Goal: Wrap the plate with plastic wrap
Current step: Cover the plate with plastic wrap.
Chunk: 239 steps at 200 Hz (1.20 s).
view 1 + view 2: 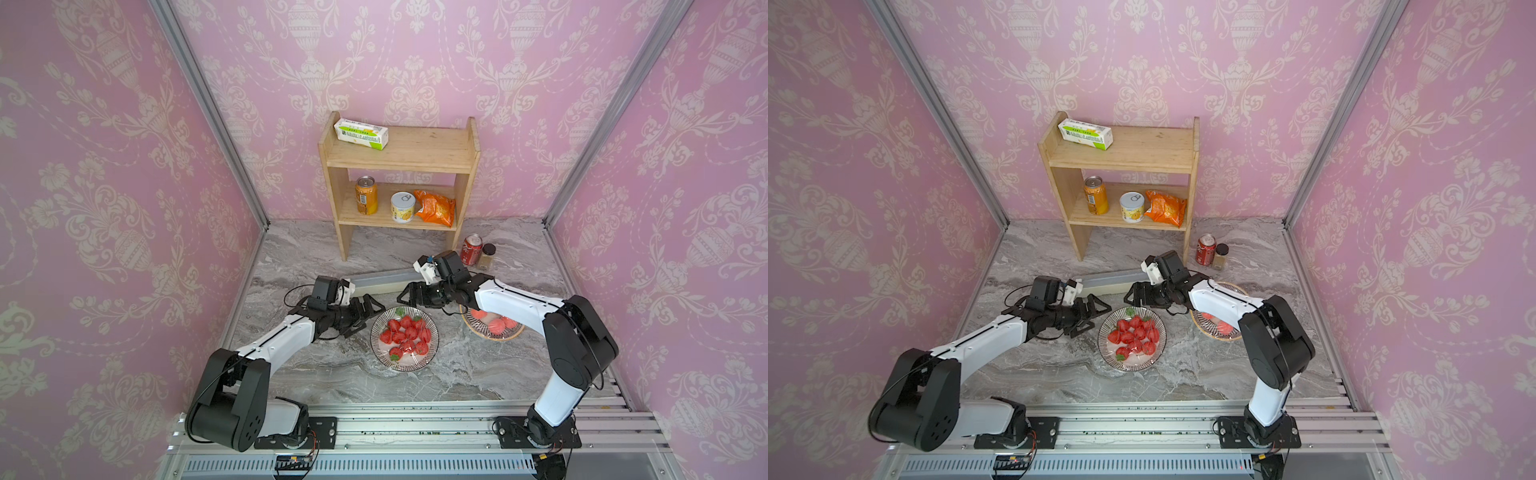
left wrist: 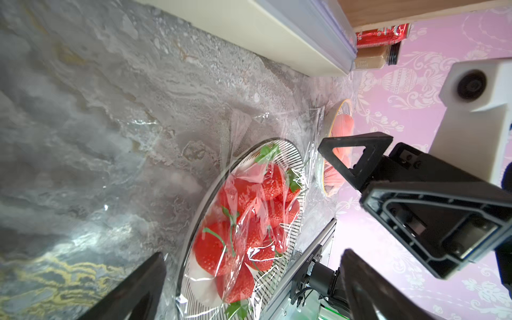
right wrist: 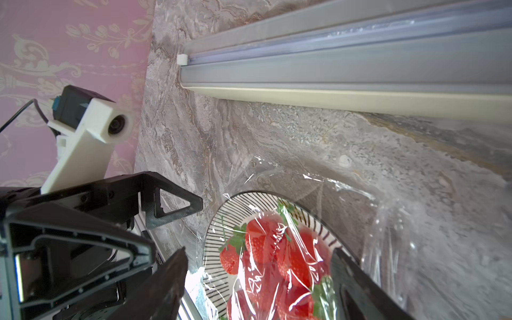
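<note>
A striped-rim plate (image 1: 375, 337) (image 1: 1104, 343) of strawberries sits mid-table. The plastic wrap (image 2: 266, 199) (image 3: 371, 221) lies crinkled and loose over the berries and spills onto the marble beside the plate. Its long cream dispenser box (image 1: 382, 280) (image 1: 1113, 280) lies just behind the plate. My left gripper (image 1: 369, 318) (image 2: 252, 266) is open at the plate's left rim, and its fingers are raised beside it, short of the covered berries. My right gripper (image 1: 405, 296) (image 3: 257, 263) is open over the plate's far rim, with film and berries showing between its fingers.
A second plate (image 1: 513, 334) with peach-coloured food lies under my right forearm. A red can (image 1: 471, 249) and a small jar (image 1: 486, 255) stand behind it. The wooden shelf (image 1: 399, 166) at the back wall carries a white-and-green carton, two cans and an orange snack bag.
</note>
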Tool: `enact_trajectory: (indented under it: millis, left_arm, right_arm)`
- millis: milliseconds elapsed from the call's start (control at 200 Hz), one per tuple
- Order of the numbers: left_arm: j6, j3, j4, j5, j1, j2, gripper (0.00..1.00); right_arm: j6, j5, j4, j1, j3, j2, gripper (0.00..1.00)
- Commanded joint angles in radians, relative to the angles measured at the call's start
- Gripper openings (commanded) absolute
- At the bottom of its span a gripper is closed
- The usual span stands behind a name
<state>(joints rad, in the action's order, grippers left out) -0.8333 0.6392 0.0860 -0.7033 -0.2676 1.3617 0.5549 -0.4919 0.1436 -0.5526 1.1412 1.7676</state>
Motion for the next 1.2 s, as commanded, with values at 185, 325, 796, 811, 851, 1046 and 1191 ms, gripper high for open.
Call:
enact_trajectory:
  millis: [185,325,796,811,851,1046,1191]
  left_arm:
    - [-0.103,-0.064,-0.187,-0.034,-0.033,0.068,0.99]
    - [-0.118,-0.084,-0.209,-0.027,-0.045,0.076,0.99]
    - [-0.167,-0.115,-0.272,-0.03,-0.081,0.096,0.99]
    - [-0.168,-0.115,-0.273,-0.03,-0.081,0.096,0.99]
    - [-0.169,-0.115,-0.274,-0.03,-0.082,0.095,0.99]
    - [-0.21,-0.122,-0.325,-0.036,-0.089,0.098,0.99]
    - [-0.271,-0.137,-0.431,-0.045,-0.095,0.12,0.99]
  right_arm:
    - [0.0,-0.004,0.001,0.004,0.081,0.089,0.82]
    - [-0.015,0.017,0.036,0.011,0.078,0.101,0.82]
    - [0.005,-0.028,0.041,0.043,-0.054,0.066,0.82]
    - [0.007,-0.031,0.039,0.043,-0.057,0.063,0.82]
    - [0.015,-0.043,0.027,0.043,-0.07,0.055,0.82]
    - [0.119,-0.12,-0.103,0.046,-0.164,0.014,0.83]
    - [0.146,-0.131,-0.137,0.068,-0.211,-0.027,0.84]
